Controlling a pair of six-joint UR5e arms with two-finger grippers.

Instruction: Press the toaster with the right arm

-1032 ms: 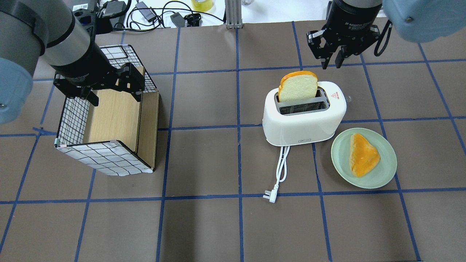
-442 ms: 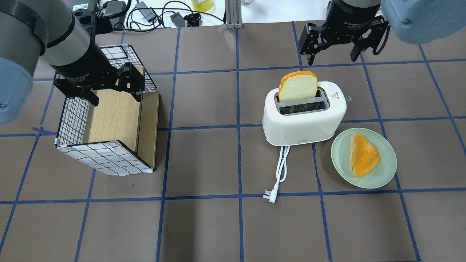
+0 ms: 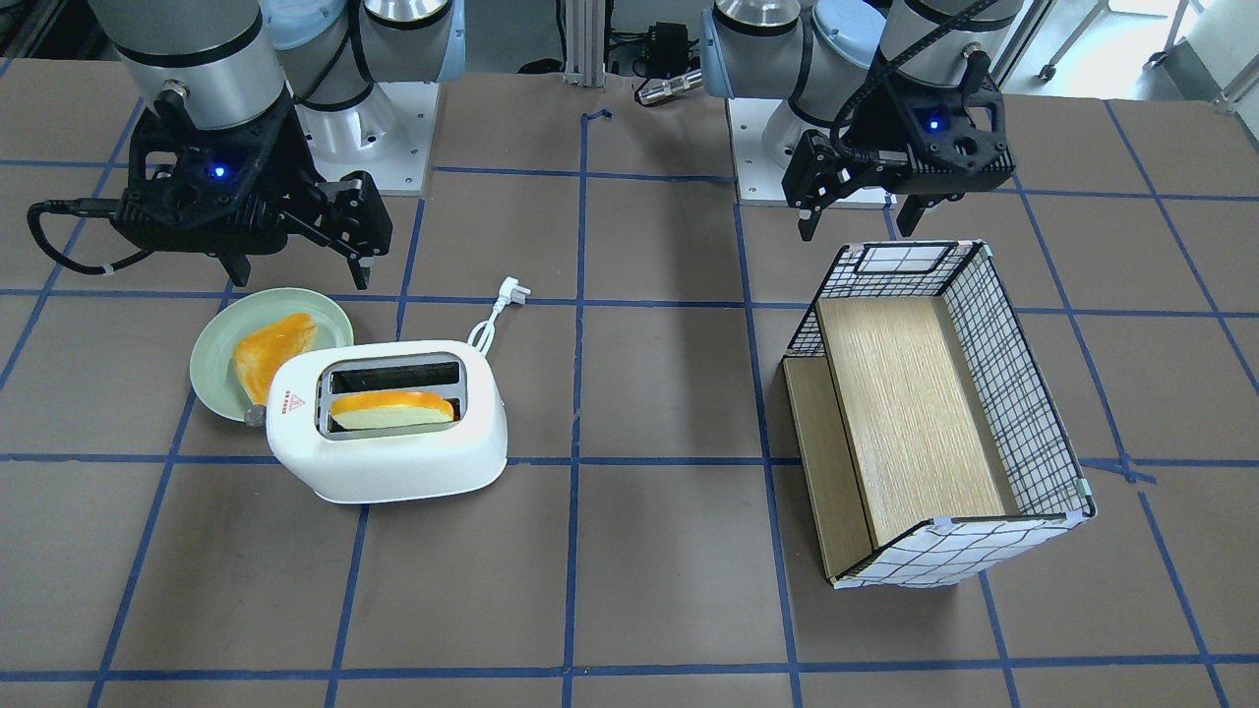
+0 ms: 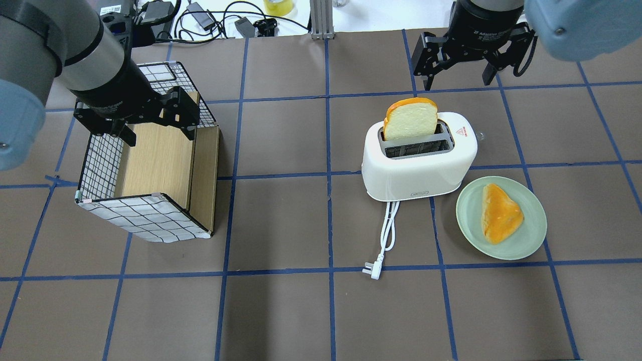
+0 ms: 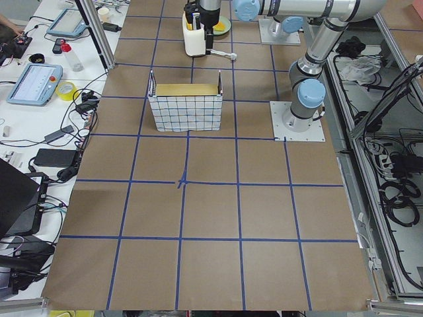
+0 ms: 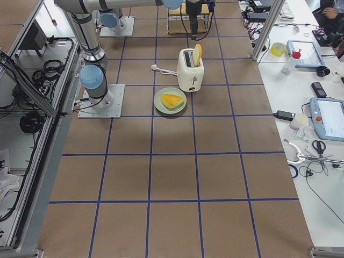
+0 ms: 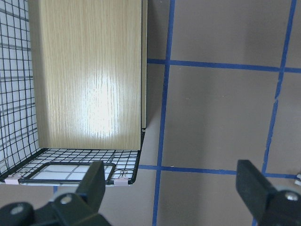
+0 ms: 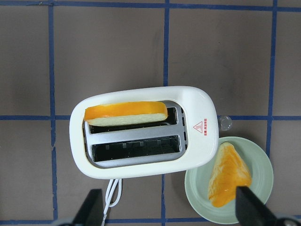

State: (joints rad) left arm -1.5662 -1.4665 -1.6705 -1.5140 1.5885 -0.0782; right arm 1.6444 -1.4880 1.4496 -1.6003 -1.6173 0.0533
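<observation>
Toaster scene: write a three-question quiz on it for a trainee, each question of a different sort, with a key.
1. True or false: the bread slice stands in the toaster slot farther from the robot.
2. What lies on the green plate? A) the plug B) an orange-topped bread piece C) a knob
3. Fill in: the right tool, clear of the toaster, is ___ (open or shut).

Key: 1 true; 2 B; 3 open.
</observation>
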